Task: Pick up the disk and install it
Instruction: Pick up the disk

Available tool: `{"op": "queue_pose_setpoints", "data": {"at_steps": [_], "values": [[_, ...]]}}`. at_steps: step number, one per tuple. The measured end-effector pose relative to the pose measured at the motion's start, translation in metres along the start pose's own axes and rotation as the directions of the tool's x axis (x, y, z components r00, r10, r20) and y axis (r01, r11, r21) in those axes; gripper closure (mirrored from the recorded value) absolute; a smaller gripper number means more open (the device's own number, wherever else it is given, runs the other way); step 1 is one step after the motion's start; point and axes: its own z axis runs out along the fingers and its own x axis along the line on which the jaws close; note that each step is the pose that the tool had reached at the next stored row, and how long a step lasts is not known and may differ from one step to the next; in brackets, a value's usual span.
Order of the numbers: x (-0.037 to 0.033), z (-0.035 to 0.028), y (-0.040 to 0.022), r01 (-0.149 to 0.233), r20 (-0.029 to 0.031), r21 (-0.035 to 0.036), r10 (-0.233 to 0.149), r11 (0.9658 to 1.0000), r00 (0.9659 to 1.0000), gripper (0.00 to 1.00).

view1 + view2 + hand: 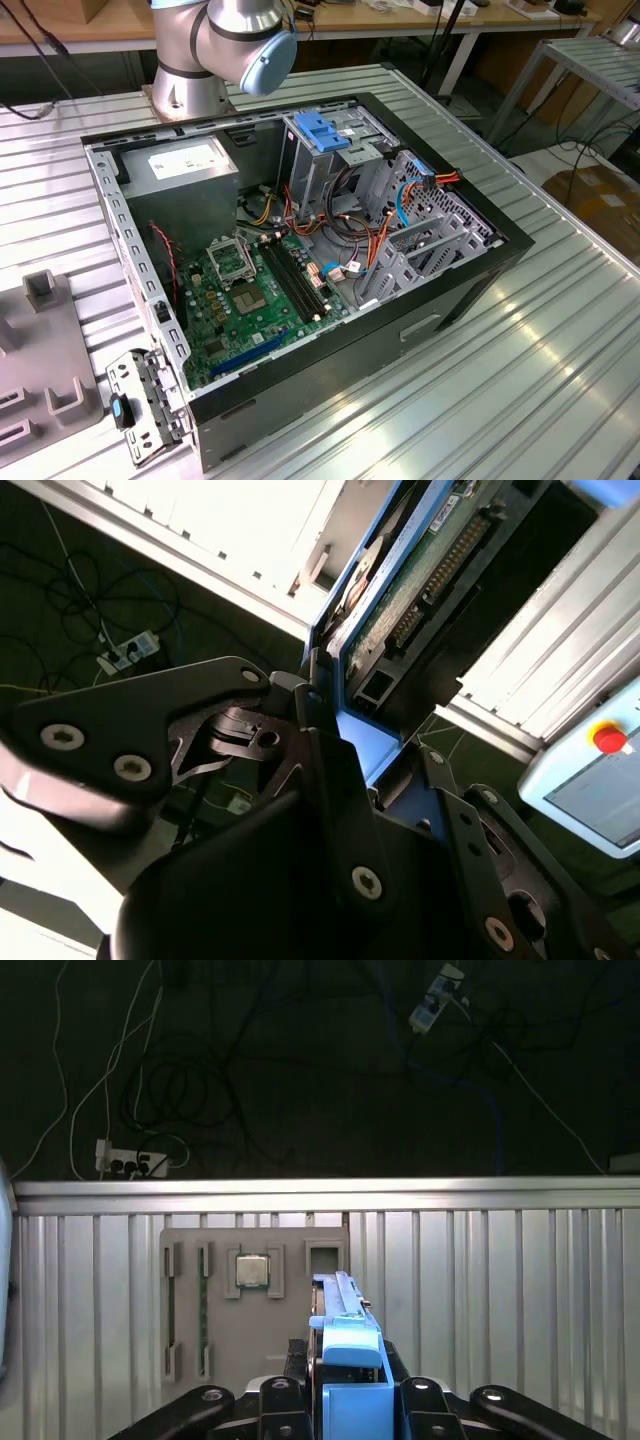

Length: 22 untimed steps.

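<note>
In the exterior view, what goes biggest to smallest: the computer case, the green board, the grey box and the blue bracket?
1. Computer case
2. Green board
3. Grey box
4. Blue bracket

Computer case [455, 300] laid open on table [530, 400]. Arm base [185, 90] mounted on table behind case. Inside case: power supply [185, 165] at far corner toward exterior view's left; drive cage [330, 165] just beside it, toward exterior view's right; motherboard [250, 295] flat on case floor, in front of both. Tray [40, 370] set on table beside case, at exterior view's left. In first wrist view, disk [350, 1355] clamped between fingers of gripper [350, 1390], above table; chip [252, 1271] seated in tray beneath.
</note>
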Motion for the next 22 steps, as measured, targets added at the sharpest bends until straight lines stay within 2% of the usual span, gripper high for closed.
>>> {"op": "queue_pose_setpoints", "data": {"at_steps": [6, 7, 16, 22], "values": [[-0.0002, -0.0193, 0.0002, 0.0, -0.0001, -0.0002, 0.0, 1.0, 1.0, 0.63], [-0.0003, -0.0204, 0.0002, 0.0, -0.0001, -0.0002, 0.0, 1.0, 1.0, 0.63], [-0.0003, -0.0214, 0.0, 0.0, 0.0001, 0.0002, 0.0, 1.0, 1.0, 0.63], [-0.0003, -0.0216, -0.0051, 0.0, 0.0, 0.0, 0.0, 1.0, 1.0, 0.63]]}}
